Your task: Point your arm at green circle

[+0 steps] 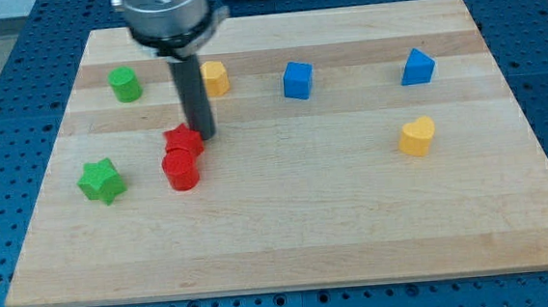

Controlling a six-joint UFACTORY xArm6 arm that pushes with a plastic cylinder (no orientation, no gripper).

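The green circle (125, 85) is a short green cylinder at the board's upper left. My tip (202, 136) rests on the board at the right edge of a red star-shaped block (182, 141), well to the right of and below the green circle. A red cylinder (180, 170) sits just below the red star, touching it. The dark rod rises from the tip to the arm's grey head at the view's top.
A green star (100, 181) lies at the left. A yellow block (215, 77) sits just behind the rod. A blue cube (298, 79) and a blue block (418, 67) lie along the top. A yellow heart (416, 136) lies at the right. The wooden board (299, 229) sits on a blue perforated table.
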